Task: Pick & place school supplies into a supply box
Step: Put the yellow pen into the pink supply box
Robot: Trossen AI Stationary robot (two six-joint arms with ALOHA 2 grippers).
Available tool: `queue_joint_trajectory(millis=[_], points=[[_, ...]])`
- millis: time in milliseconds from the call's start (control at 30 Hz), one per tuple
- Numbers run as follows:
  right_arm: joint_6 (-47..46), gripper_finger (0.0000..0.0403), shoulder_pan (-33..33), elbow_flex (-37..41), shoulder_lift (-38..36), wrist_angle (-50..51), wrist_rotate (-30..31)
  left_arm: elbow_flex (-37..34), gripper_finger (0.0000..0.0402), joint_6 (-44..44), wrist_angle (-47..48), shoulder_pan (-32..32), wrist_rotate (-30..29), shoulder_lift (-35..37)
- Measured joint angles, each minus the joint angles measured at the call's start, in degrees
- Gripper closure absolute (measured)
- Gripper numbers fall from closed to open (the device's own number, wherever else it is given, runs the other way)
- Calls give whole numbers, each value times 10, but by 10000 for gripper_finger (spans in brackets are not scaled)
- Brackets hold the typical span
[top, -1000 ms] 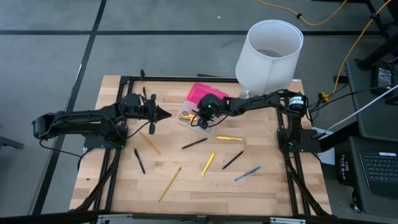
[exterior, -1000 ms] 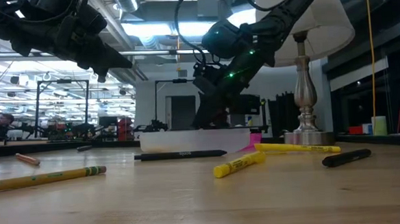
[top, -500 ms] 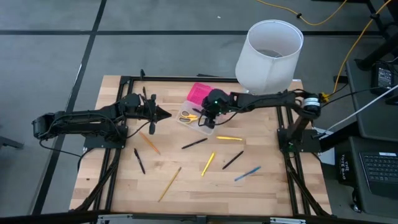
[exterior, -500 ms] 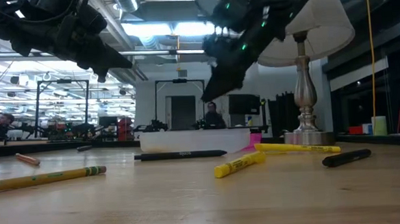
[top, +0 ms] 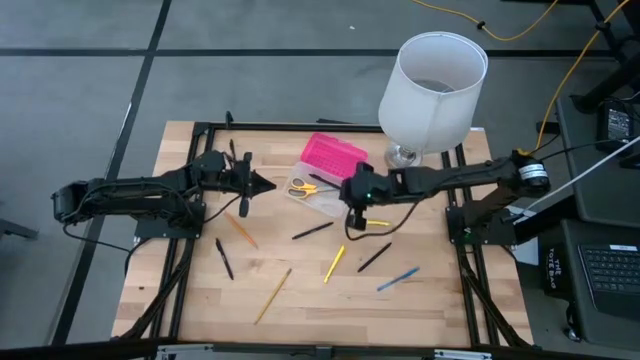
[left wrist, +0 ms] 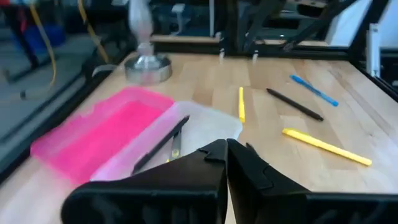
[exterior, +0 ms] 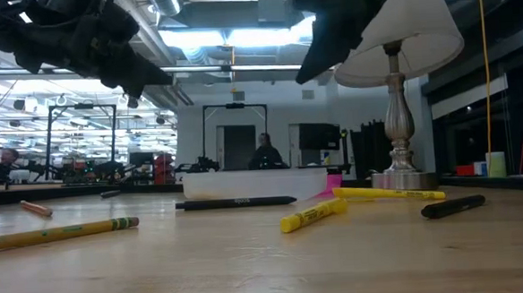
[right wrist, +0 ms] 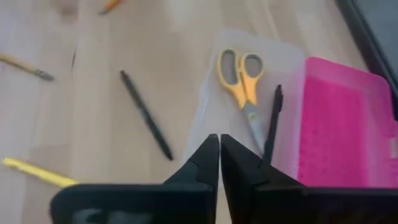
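The supply box lies open near the table's far middle, with its pink half (top: 335, 153) (right wrist: 339, 118) beside its clear half (top: 318, 195) (right wrist: 249, 93). Yellow-handled scissors (right wrist: 239, 78) (top: 300, 187) and a black pen (right wrist: 272, 121) lie flat in the clear half. Several pens and pencils lie loose on the table nearer me, among them a black pen (top: 312, 230), two yellow pens (top: 368, 222) (top: 334, 263) and a blue pen (top: 397, 279). My right gripper (top: 345, 197) (right wrist: 219, 140) hangs shut, high above the box's right end. My left gripper (top: 262, 183) (left wrist: 226, 146) hovers shut to the left of the box.
A white lamp (top: 432, 90) stands on its metal base (top: 405, 155) at the far right, close to the box and my right arm. An orange pencil (top: 240, 230), a black pen (top: 223, 257) and a tan pencil (top: 272, 295) lie on the left half of the table.
My right gripper has risen from inside the box's clear half, high off the table, and drawn back toward the right and near edges. The black pen in the clear half, which it covered before, now shows. My left arm has kept still.
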State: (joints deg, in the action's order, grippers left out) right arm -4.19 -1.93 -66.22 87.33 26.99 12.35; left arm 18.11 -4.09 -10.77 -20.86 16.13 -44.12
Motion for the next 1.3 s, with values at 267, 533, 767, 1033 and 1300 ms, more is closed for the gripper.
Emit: queue_joint_trajectory(millis=[267, 533, 767, 1033, 1300], points=[[-70, 398, -48, 0, 5, 87, 1, 0, 400, -26, -18, 34, -16, 0], [-136, 380, -72, 6, 4, 148, 11, 0, 400, -19, -6, 75, -75, 0], [-137, 384, -81, 70, 4, 132, 16, 0, 399, 5, 12, 119, -110, 3], [-135, 345, -80, 112, 4, 97, 16, 0, 398, 14, 11, 137, -166, 3], [-133, 293, -80, 113, 4, 97, 15, 0, 398, 15, 12, 138, -166, 3]])
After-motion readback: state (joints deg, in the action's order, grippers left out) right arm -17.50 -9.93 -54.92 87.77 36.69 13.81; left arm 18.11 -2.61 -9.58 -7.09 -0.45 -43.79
